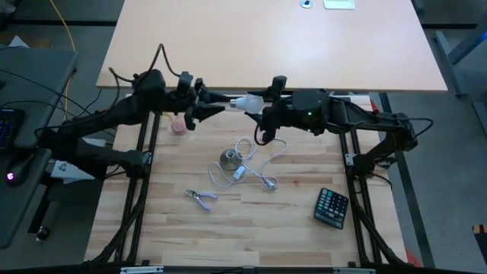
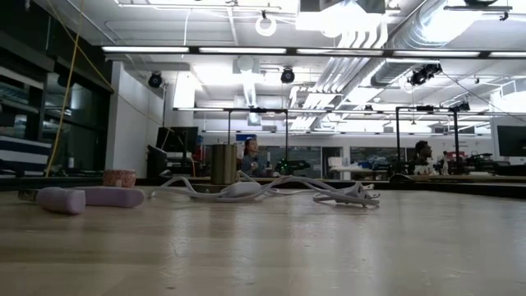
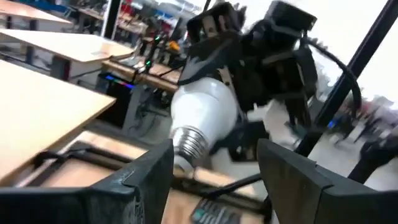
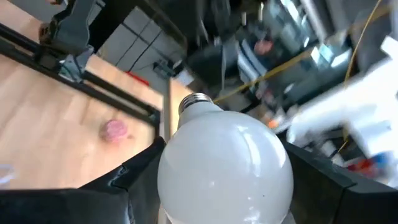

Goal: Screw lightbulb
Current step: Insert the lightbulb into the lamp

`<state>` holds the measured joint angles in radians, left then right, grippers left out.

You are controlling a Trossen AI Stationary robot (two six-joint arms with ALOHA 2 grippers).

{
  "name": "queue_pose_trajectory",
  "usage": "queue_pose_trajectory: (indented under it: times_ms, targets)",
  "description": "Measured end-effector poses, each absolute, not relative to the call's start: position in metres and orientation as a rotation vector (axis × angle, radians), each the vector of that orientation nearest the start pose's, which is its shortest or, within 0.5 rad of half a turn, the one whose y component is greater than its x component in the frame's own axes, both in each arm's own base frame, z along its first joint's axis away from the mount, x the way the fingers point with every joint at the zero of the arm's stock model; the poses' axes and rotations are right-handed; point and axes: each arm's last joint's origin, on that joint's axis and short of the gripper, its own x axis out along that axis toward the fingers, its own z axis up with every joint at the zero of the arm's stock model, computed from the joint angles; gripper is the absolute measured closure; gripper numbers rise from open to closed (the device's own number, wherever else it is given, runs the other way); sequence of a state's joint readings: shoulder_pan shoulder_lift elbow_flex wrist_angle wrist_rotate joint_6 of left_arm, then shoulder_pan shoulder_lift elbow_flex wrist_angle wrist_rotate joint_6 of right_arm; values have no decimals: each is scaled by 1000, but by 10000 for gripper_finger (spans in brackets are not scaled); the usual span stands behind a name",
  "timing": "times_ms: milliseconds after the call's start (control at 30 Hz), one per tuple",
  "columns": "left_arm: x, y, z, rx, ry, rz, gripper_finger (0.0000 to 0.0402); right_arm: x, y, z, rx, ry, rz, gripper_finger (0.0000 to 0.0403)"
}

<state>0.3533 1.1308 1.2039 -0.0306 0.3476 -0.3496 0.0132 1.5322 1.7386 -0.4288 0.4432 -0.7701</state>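
Right gripper (image 4: 221, 177) jaws pinch the lightbulb (image 1: 249, 103) by its globe, mid-air at upper centre of the high view; left gripper (image 3: 214, 171) jaws spread just short of the screw base. Risk: smooth globe slips or tilts during handover, dropping to the bench (image 1: 289, 221). Count: one lightbulb, one socket (image 1: 230, 158), one pink ball (image 1: 178, 126).

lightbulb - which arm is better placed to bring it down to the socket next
Right: its pincer is shut on the lightbulb by the globe, screw base free. The left pincer is open, only near that base. Socket sits below.
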Motion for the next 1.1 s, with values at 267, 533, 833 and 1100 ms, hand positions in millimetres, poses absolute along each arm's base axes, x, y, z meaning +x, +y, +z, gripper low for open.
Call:
queue_pose_trajectory:
  times_ms: [267,533,833,1100]
  targets:
    - [217,76,382,-160,410,238,181,324,-19,429,-176,513,-226,141]
    - [243,76,296,12,925,178,201,341,-17,407,23,586,-160,141]
    - [254,85,186,-234,1008,183,388,335,-17,430,24,535,-162,141]
    - [264,94,143,-335,1056,279,401,321,-18,468,10,437,-226,141]
